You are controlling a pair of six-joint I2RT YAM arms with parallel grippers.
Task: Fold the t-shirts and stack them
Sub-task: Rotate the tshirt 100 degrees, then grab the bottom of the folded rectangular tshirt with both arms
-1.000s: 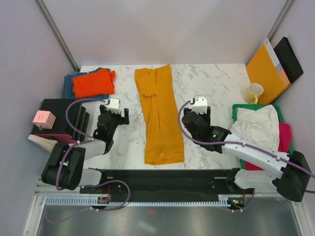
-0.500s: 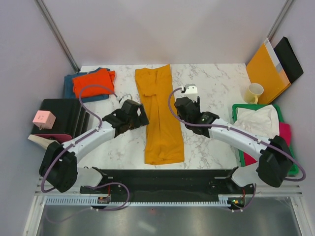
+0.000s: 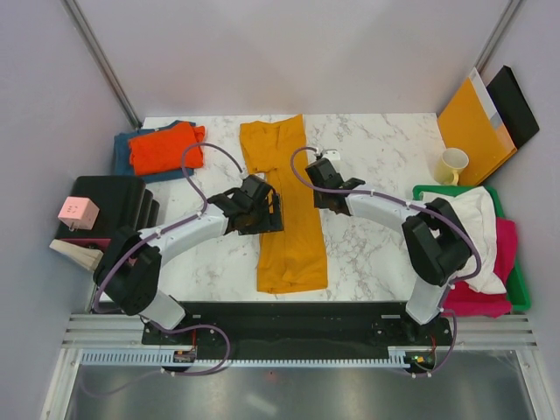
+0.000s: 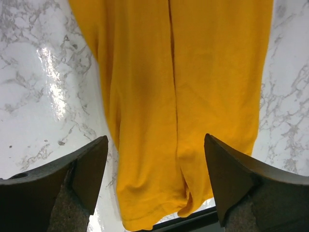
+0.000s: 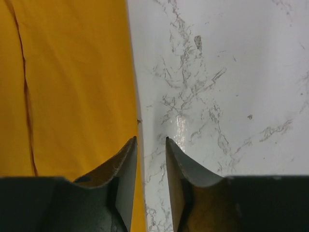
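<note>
A mustard-yellow t-shirt [image 3: 282, 210] lies as a long narrow folded strip down the middle of the marble table. My left gripper [image 3: 266, 213] hangs over the strip's left side; in the left wrist view the left gripper [image 4: 154, 141] is open, its jaws wide apart above the yellow t-shirt [image 4: 183, 87]. My right gripper [image 3: 315, 194] is at the strip's right edge. Seen from the right wrist, the right gripper [image 5: 150, 140] is open by a narrow gap, one finger over the cloth edge [image 5: 77, 87], the other over marble. An orange t-shirt [image 3: 163, 147] lies on a teal-blue one [image 3: 122, 150] at the back left.
A green bin [image 3: 422, 192] at the right holds a white t-shirt [image 3: 464, 219] and a magenta one [image 3: 481, 293]. A yellow mug [image 3: 453, 164], an orange-brown envelope [image 3: 472, 122] and a black folder [image 3: 516, 103] stand back right. A black rack [image 3: 109, 206] with a pink box [image 3: 77, 211] stands left.
Both arms have swung in from the sides to the yellow t-shirt. The right jaws have narrowed a lot; the left jaws have narrowed a little.
</note>
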